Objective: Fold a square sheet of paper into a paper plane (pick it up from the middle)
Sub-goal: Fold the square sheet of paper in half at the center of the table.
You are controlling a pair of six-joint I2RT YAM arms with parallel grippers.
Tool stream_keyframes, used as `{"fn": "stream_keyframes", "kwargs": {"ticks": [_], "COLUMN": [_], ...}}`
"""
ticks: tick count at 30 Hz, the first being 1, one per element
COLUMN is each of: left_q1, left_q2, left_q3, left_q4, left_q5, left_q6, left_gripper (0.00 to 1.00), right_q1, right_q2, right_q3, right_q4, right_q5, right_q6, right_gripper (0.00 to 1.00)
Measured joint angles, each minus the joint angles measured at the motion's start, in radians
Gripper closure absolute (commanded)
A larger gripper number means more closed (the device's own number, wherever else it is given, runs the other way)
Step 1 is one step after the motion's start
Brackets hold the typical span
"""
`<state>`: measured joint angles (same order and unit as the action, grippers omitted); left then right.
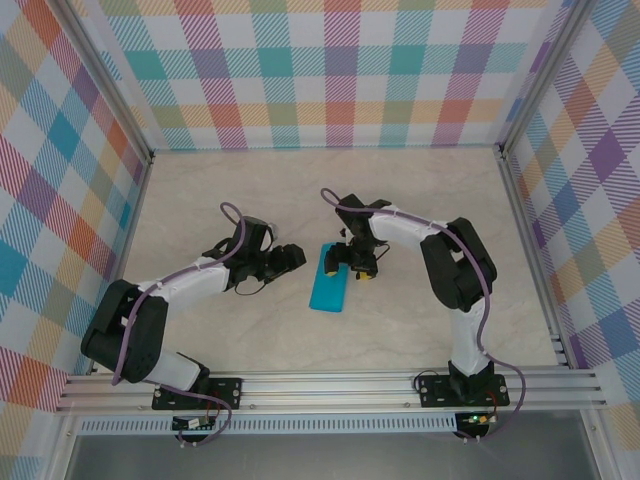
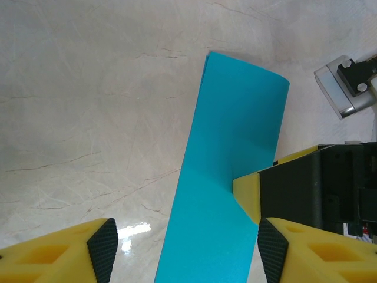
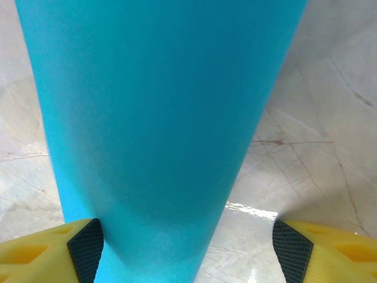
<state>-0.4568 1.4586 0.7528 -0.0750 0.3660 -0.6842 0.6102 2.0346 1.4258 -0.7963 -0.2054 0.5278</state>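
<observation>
The teal-blue sheet of thin paper (image 1: 328,277) lay on the table as a narrow rectangle, about half as wide as it was long, so I judged it already doubled over along its centre line rather than a flat square. In the left wrist view the sheet (image 2: 230,165) showed two layers at its far end, the upper one bowing up a little, which suggested the crease was not yet pressed hard. No pointed nose, slanted corner fold or wing was to be seen, so most of the plane was not yet made: by my reckoning the corners, the narrowing folds and the wings were all left to do. The sheet sat between the two arms, near the middle of the pale marbled tabletop (image 1: 240,200). The left gripper (image 1: 292,257) hung just beside its left long edge, jaws wide apart with nothing gripped, and from its own camera (image 2: 185,250) the paper ran along the table below the gap. The right gripper (image 1: 360,265) stood at the far right edge of the sheet, one yellow finger (image 2: 247,191) over the paper well in from that edge and the other beyond it. Its own view (image 3: 188,250) showed its jaws spread wide too, with the teal paper (image 3: 159,118) close before them and reaching the left pad, unclamped.
</observation>
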Motion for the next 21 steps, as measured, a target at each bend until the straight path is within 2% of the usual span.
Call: {"fn": "stream_keyframes", "kwargs": {"ticks": [13,21], "left_q1": [0.0,0.0], "left_q2": [0.033,0.059], "left_q3": [0.018,0.019], "left_q4": [0.002,0.004], "left_q5": [0.024,0.038], "left_q6": [0.003,-0.001], "left_gripper": [0.64,0.67], "right_q1": [0.003,0.006], "right_q2": [0.02,0.025], "right_q3": [0.029,0.034], "right_q4": [-0.036,-0.041], "right_q5": [0.02,0.034], "right_q6": [-0.013,-0.012], "right_gripper": [0.2,0.22]}}
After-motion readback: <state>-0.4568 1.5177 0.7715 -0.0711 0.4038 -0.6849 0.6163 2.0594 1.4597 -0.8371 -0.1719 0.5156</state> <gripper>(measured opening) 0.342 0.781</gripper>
